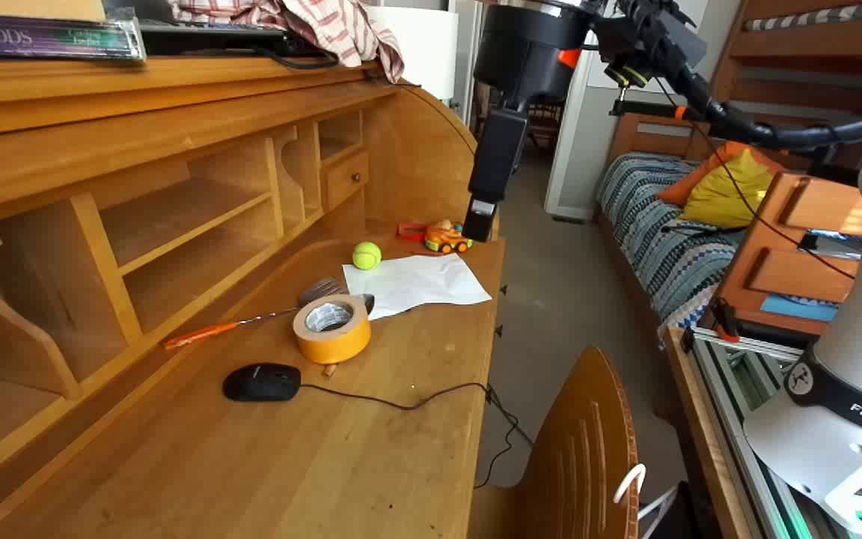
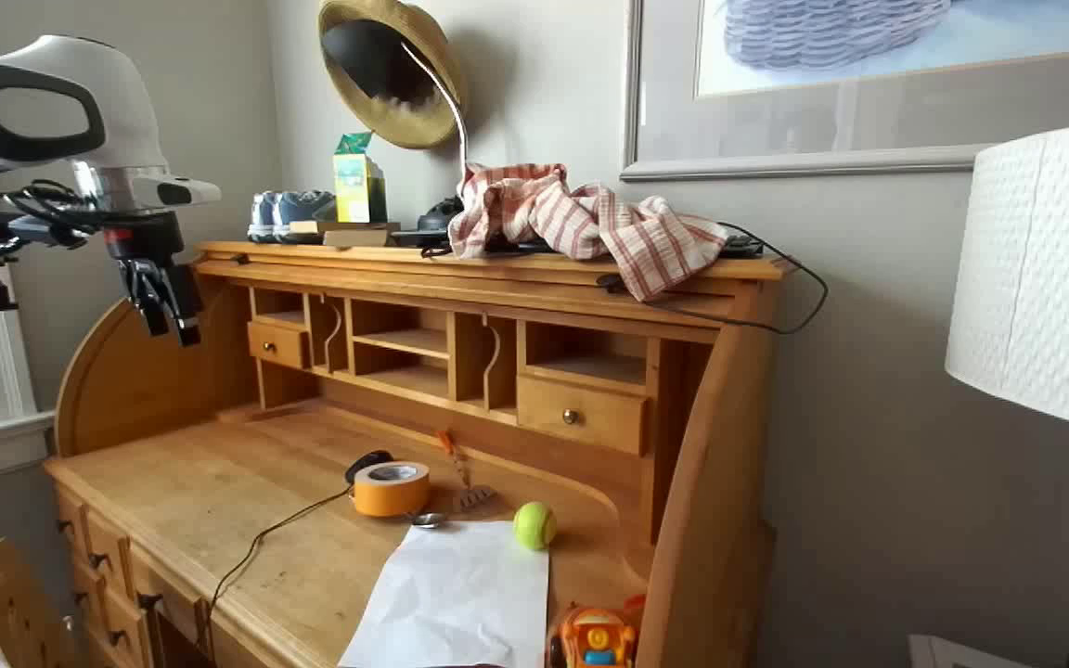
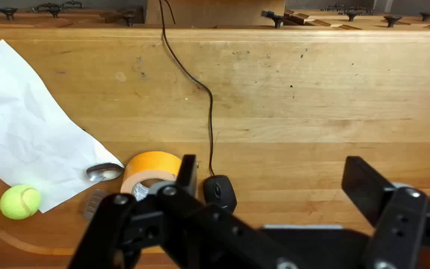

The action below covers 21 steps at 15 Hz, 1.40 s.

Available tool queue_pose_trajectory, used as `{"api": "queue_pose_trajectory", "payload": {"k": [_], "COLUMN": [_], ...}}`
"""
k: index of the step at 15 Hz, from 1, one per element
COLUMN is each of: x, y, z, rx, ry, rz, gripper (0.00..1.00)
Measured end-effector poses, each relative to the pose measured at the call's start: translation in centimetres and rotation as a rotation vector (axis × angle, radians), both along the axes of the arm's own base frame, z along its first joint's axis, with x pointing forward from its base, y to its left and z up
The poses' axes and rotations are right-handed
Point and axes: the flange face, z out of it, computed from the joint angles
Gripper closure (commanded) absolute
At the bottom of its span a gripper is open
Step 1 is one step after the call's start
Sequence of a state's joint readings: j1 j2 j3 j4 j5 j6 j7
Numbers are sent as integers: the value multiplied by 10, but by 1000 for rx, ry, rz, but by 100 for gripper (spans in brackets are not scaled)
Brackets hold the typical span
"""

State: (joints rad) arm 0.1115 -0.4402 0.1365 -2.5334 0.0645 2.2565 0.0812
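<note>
Two empty fingers (image 3: 365, 189), wide apart, black mouse (image 3: 220, 191) well below, between them in wrist view

In an exterior view we sit close above one end of the roll-top desk (image 1: 371, 464), looking along its length toward the bunk bed (image 1: 640, 195). In an exterior view we stand farther back near the opposite end, facing obliquely into the pigeonholes (image 2: 402, 344). From the wrist we look steeply down past the gripper (image 3: 270, 160). All three share the tape roll (image 3: 151, 163), tennis ball (image 3: 20, 202) and computer mouse (image 3: 220, 192).
</note>
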Motion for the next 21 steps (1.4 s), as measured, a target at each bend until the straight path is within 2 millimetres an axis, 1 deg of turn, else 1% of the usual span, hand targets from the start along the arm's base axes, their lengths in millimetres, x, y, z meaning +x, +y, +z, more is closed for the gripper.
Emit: {"api": "queue_pose_trajectory", "payload": {"k": [9,11,12,14,17,19,21], "x": [0,2,7,21,48,69,91], "y": [0,-4,-10,-28,-52,-61,-66], "z": [0,-1,-3,-14,-43,-66,-87], "rx": [0,1,6,1,-67,-129,-191], "ry": [0,-2,-12,-32,-28,-3,26], "rz": [0,2,11,36,124,205,281], "gripper": [0,0,0,0,0,0,0]}}
